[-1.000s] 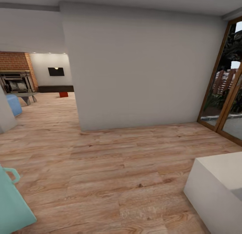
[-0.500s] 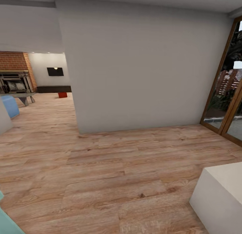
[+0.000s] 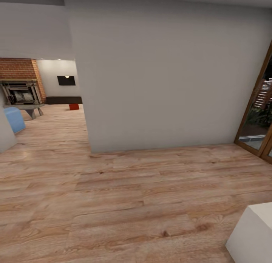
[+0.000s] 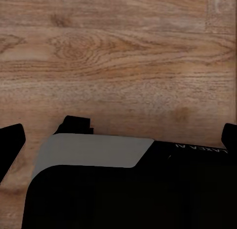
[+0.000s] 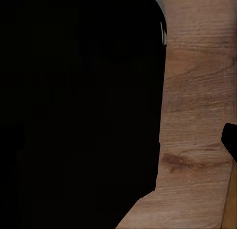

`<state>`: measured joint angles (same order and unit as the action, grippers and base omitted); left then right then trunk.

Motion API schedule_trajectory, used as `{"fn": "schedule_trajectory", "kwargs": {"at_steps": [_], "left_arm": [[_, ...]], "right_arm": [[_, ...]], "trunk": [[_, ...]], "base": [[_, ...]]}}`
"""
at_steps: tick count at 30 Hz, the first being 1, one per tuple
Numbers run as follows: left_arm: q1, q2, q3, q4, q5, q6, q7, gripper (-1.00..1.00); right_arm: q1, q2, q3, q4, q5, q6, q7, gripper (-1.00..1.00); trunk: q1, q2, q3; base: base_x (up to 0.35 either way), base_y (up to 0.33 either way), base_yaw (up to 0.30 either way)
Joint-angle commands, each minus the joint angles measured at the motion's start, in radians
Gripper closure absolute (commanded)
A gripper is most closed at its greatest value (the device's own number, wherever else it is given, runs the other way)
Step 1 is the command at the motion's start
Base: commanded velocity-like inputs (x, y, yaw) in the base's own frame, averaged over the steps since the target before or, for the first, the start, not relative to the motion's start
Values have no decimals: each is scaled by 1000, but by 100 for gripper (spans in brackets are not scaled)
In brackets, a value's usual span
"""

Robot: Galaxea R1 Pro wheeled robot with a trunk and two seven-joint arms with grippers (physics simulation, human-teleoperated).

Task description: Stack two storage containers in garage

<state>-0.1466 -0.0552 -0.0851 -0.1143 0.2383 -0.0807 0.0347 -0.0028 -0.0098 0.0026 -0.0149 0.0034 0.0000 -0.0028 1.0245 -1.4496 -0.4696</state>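
Only readable writing: pale letters "AXEA" on the black robot body [image 4: 197, 189] in the left wrist view, cut off at the frame edge. Since the earlier frames your head camera has panned: the teal object at near left is gone from frame, and the white block [image 3: 253, 236] at near right shows less. One orange-red storage container [image 3: 74, 107] sits far left on the living room wood floor [image 3: 132, 195], by the dark cabinet [image 3: 63, 100]. Fingers: left open and empty; can't tell the opening or load on the right side.
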Motion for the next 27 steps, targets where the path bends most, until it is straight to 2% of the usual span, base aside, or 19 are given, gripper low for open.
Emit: {"fn": "schedule_trajectory", "kwargs": {"at_steps": [1, 7, 15, 27], "left_arm": [[-1, 0, -9, 1, 9, -4, 4, -100], [-1, 0, -8, 1, 9, -4, 4, -100], [0, 0, -9, 1, 9, -4, 4, -100], [0, 0, -8, 1, 9, -4, 4, -100]], "right_arm": [[0, 1, 0, 0, 0, 0, 0, -100], [0, 2, 0, 0, -2, 0, -1, -100], [0, 0, 0, 0, -2, 0, -1, -100], [0, 0, 0, 0, -2, 0, -2, -100]], "trunk": [[1, 0, -1], [1, 0, -1], [1, 0, 1], [1, 0, 1]], "base": [[315, 0, 5], [315, 0, 25], [315, 0, 144], [313, 0, 27]]}}
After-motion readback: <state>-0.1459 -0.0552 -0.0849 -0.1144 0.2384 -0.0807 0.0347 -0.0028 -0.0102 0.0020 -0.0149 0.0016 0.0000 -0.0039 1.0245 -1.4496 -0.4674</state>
